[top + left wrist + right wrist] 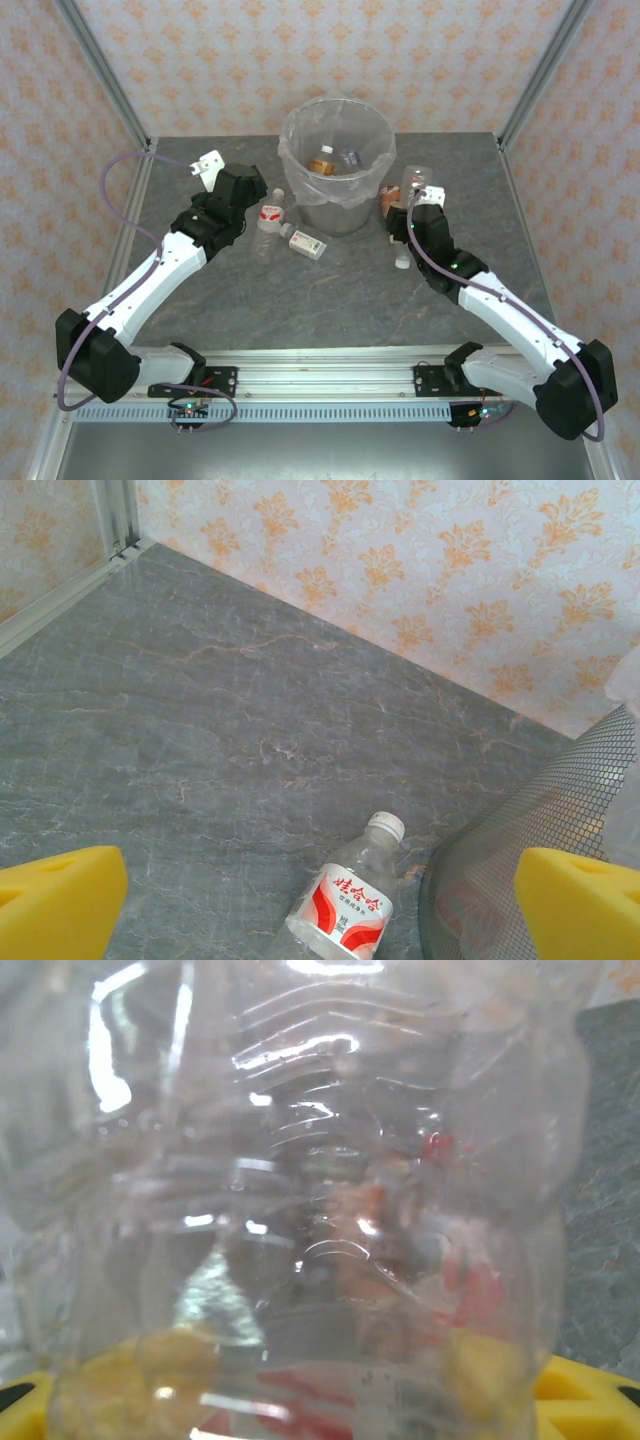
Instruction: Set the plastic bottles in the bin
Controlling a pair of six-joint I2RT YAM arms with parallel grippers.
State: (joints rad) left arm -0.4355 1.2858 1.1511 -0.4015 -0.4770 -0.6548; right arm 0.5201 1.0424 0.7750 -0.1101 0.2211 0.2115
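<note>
Right pincer pinched clear plastic bottle, held just right of bin. I judged: lift clear of rim, swing left, release over middle, mind liner bag. Left pincer spread, white-capped bottle lying on table beside bin's mesh wall.

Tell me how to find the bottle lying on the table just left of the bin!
Find the round grey bin at the back of the table. Just left of it lies a clear bottle, white cap toward the wall. Unlike the white-labelled bottle beside it, it has a red-and-white label.
</note>
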